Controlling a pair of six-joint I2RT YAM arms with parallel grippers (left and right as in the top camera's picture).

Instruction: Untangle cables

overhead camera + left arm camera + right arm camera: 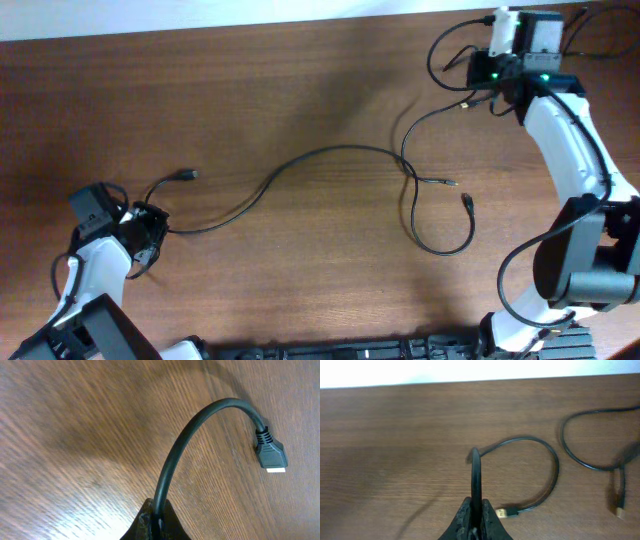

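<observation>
Table (300,80) is plain brown wood and fills nearly the whole overhead shot. The white right arm (565,150) reaches up to the far right corner, and the left arm (95,265) sits low on the left.

The cables are strung out between them. The long cable (340,149) runs from the left gripper (150,225) across the middle and curls round at the right. The other cable drops from the right gripper (488,92) to a small plug right of centre. They cross right of centre, and I honestly can't tell if they're knotted there or just overlapping.

Both sets of fingers are pinched tight on a cord. The left ones (145,522) hold the long cable a short way from its black plug (271,455), which lies on the wood. The right ones (492,520) hold the other cable, with its gold-tipped plug (507,512) just beside them.
</observation>
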